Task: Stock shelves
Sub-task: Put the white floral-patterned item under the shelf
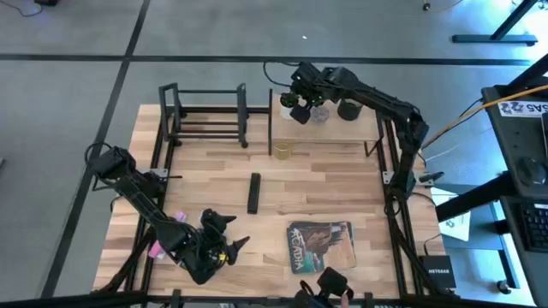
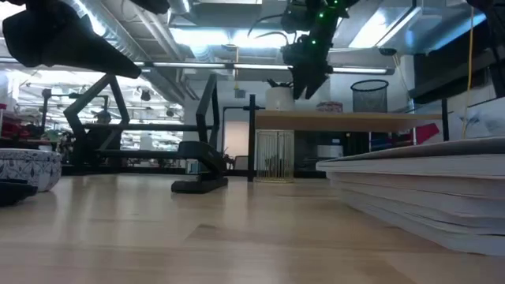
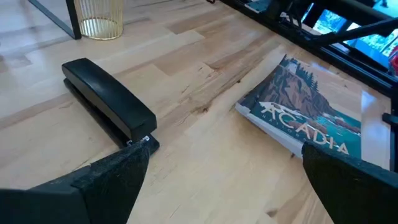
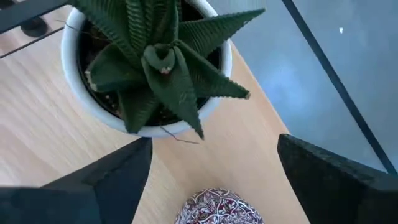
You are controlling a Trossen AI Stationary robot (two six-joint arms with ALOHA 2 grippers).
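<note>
1. From above I see the pale wood-plank surface (image 1: 214,171) on grey floor, with the low black metal-bar rack (image 1: 205,115) far-left, the light wood two-level shelf (image 1: 364,133) far-right, and the right claw (image 1: 306,109) over it.
2. At table level, ceiling ducts and lights fill the room behind.
3. My left claw (image 3: 224,171) gapes above a black stapler (image 3: 109,102) and a teal Acadia book (image 3: 308,121).
4. Right claw fingers are spread beside a white-potted spiky green plant (image 4: 155,62).

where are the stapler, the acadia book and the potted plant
stapler (image 3: 109,102), left wrist view, on its black top arm
Acadia book (image 3: 298,118), left wrist view, on its cover picture
potted plant (image 4: 158,68), right wrist view, on its green leaves
</note>
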